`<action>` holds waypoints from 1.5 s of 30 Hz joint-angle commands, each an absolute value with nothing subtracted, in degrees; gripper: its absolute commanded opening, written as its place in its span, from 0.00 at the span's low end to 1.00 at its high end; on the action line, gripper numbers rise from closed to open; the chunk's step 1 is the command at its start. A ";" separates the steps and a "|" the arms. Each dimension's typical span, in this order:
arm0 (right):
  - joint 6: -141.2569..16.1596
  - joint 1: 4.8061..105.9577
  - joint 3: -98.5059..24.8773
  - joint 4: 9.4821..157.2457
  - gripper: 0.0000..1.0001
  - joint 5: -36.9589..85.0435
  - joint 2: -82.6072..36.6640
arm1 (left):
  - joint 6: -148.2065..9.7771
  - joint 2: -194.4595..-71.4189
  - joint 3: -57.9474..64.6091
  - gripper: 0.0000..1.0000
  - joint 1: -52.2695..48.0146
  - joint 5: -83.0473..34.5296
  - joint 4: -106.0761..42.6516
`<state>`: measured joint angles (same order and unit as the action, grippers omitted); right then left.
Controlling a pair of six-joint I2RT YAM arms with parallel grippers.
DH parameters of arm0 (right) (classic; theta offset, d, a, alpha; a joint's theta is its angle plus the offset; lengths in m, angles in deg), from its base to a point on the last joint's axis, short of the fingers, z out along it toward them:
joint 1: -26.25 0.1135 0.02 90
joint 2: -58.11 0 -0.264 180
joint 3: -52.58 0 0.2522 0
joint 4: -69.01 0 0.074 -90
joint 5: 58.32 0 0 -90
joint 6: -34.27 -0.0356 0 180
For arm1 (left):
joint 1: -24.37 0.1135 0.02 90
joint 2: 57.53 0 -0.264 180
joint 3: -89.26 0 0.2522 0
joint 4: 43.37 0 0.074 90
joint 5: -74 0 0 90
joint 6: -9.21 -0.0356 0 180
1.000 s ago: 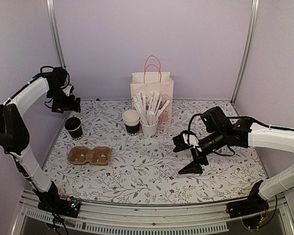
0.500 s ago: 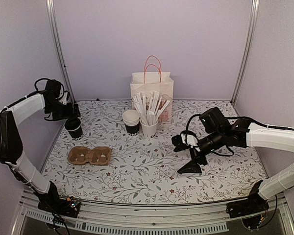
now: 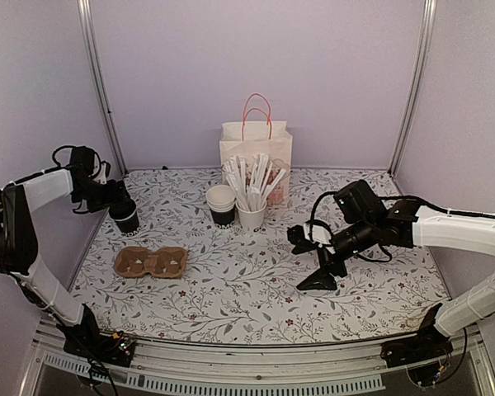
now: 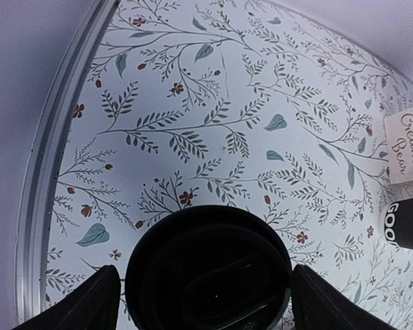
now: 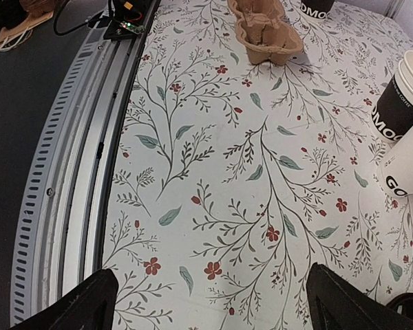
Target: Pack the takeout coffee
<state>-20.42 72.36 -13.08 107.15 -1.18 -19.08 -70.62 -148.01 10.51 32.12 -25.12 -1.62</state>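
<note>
Grasp step, left side: left gripper (image 4: 205, 302) is best closed squarely on the cup wall below the black lid (image 4: 193, 240), not on the rim. A light squeeze is advised, since the paper wall is judged crushable. The takeout coffee (image 4: 208, 275) stands upright near the table's (image 4: 193, 103) left edge, centred between wide jaws, thin gaps each side, not gripped. Cup carrier (image 3: 151, 261) and paper bag (image 3: 256, 153) lie rightward. Right gripper (image 3: 308, 262) is held wide, empty, well apart.

My end effector (image 5: 217, 306) has its fingers (image 5: 82, 306) spread at the lower corners over floral worktop (image 5: 248, 172); cardboard carrier (image 5: 265, 27) top centre, cups (image 5: 399, 96) right.
</note>
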 commanded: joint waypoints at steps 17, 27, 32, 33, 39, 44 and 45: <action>-20.78 72.44 -14.09 106.76 0.99 -1.05 -20.56 | -71.22 -145.34 15.84 0.90 31.84 -28.05 -3.80; -20.67 72.40 -14.09 107.03 0.99 -1.10 -20.49 | -71.21 -146.38 15.10 0.92 31.77 -28.41 -3.77; -20.58 72.40 -14.09 107.20 0.99 -1.21 -20.41 | -70.93 -147.59 13.97 0.93 31.80 -29.15 -3.35; -20.53 72.40 -14.02 107.20 0.99 -1.19 -20.38 | -70.88 -147.66 13.90 0.93 31.76 -29.02 -3.29; -20.40 72.40 -14.05 107.19 0.99 -1.17 -20.29 | -70.58 -148.35 13.82 0.90 31.82 -29.68 -3.09; -20.40 72.44 -14.00 107.13 0.99 -0.88 -19.94 | -69.87 -145.49 13.33 0.83 31.81 -31.68 -2.49; -20.40 72.40 -14.00 107.07 0.99 -0.84 -19.86 | -69.64 -144.75 13.07 0.83 31.84 -32.01 -2.14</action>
<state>-20.40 72.36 -13.08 107.15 -1.18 -20.02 -70.03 -146.79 14.31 31.99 -30.06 -4.86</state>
